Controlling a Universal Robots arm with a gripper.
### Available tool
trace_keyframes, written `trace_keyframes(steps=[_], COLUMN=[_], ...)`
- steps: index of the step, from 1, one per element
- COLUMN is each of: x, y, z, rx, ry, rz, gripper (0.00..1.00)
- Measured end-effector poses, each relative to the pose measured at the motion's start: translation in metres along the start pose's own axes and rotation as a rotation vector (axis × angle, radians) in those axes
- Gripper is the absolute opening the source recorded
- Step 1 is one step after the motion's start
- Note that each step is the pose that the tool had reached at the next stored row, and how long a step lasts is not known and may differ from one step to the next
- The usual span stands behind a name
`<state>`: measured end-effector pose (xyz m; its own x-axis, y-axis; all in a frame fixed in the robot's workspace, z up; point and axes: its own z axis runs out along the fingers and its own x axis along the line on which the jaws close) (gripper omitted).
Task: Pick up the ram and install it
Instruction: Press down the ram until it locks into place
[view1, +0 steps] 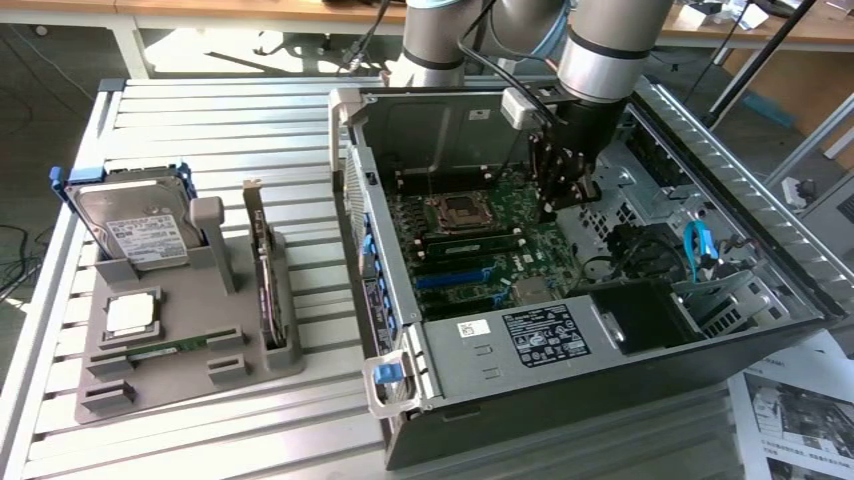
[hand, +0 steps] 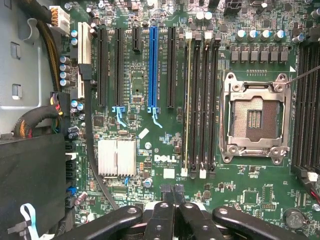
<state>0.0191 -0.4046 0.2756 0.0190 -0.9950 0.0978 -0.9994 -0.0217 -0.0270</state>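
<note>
Ram stands in a DIMM slot on the motherboard, near the gripper. Fingers pressed together, empty, hovering over the motherboard DIMM slots inside the case. Pickup already done; judged: closed fingers can press the ram down.
</note>
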Motion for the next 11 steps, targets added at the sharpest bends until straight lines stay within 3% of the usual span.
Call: trace_keyframes(steps=[5,11], x=[-0.0011,-0.0024], y=[0.0008,0.0086], z=[0.0003,0.0032], rx=[0.0,0.0], ry=[-0.0001,0.0], rz=[0.0,0.0], gripper=[0.11,0.11])
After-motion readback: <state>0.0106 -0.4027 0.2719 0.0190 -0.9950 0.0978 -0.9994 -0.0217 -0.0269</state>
